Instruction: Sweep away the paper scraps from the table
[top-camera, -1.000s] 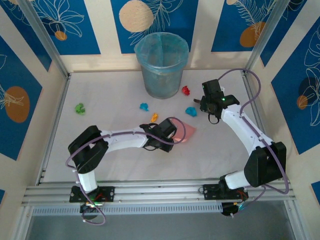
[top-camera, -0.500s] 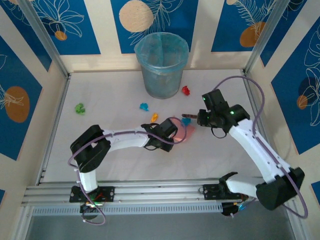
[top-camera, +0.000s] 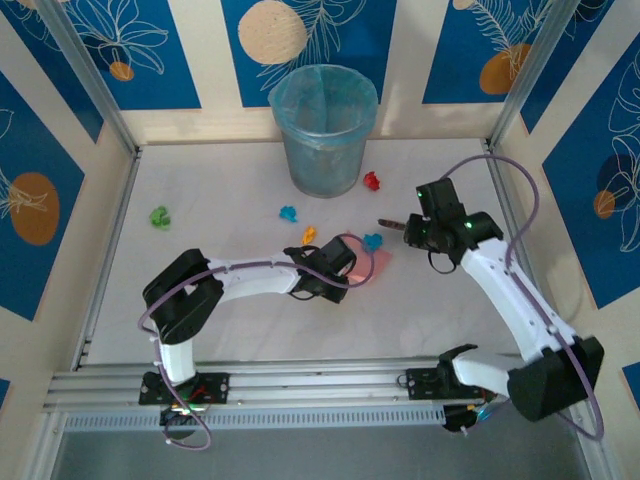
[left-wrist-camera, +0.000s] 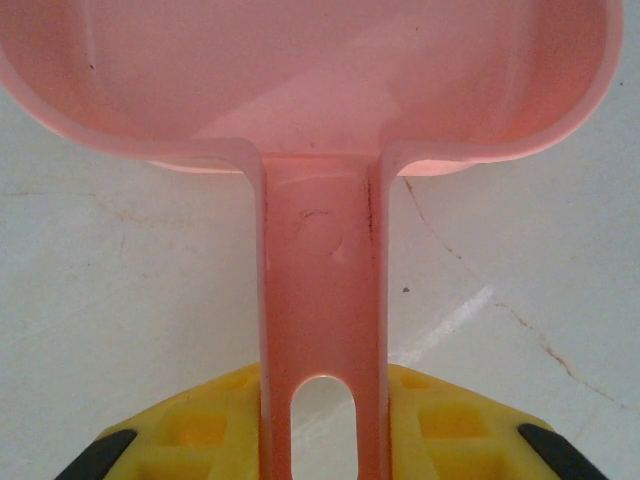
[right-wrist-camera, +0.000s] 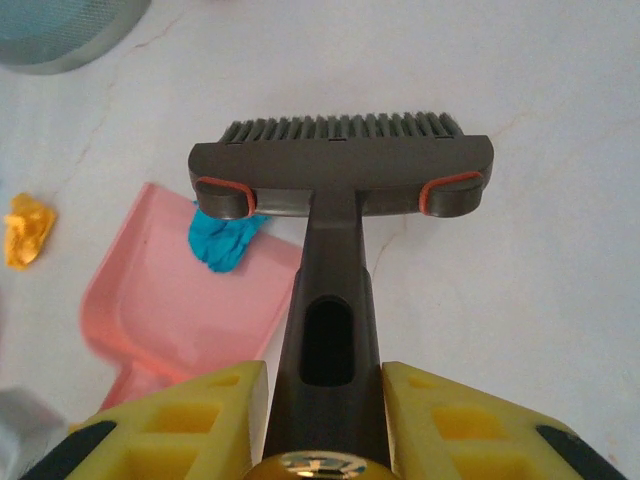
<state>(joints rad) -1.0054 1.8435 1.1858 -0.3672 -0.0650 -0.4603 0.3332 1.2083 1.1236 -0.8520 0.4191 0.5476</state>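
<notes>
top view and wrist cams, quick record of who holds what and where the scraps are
left hand: shut on pink dustpan handle
right hand: shut on grey brush handle
cyan scrap: at dustpan mouth, beside brush head
loose on table: orange scrap, second cyan scrap, red scrap, green scrap
bin: far side of table

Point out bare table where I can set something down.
Free: near-middle table, bordered by left arm, right arm and rail; far-left corner, between green scrap and bin. Crowded: bin to pink dustpan, with scraps and brush.
</notes>
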